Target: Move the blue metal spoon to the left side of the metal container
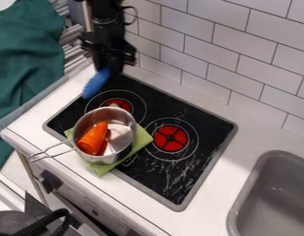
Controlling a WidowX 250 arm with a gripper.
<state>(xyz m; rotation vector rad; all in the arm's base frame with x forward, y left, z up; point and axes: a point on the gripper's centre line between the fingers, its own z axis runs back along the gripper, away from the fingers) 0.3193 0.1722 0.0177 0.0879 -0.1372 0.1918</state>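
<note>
At the upper left, my black gripper (109, 67) hangs over the back left corner of the stove, shut on the blue spoon (96, 83). The spoon's blue part slants down and to the left from the fingertips, above the stove's left edge; the rest of it is hidden. In front of it, the metal pot (120, 157) stands apart from the spoon on a green cloth, with its wire handle pointing left. An orange carrot-like object (93, 138) lies inside the pot.
The black stove top (197, 161) has two red burner centres, one behind the pot and one right of it. A grey sink (271, 198) is at the lower right. White tiles (228, 50) rise behind the counter; dark green fabric (25, 60) hangs left.
</note>
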